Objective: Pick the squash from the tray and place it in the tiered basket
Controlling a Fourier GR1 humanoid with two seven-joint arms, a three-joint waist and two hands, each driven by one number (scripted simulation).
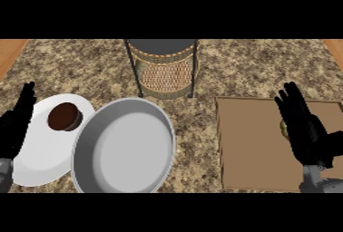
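Observation:
A brown tray (258,145) lies flat on the counter at the right. My right hand (307,131) is over its right side with fingers straight and pointing up. A small yellowish bit of the squash (284,129) shows at the hand's left edge; the rest is hidden behind the hand. The tiered basket (163,68) stands at the back centre, a woven lower tier inside a black wire frame with a dark top tier. At the left edge my left hand (17,124) rests open, fingers up.
A large grey pan (124,147) sits at the front centre. To its left lies a white plate (43,154) bearing a dark brown round item (64,116). Wooden strips show at the far upper corners of the speckled counter.

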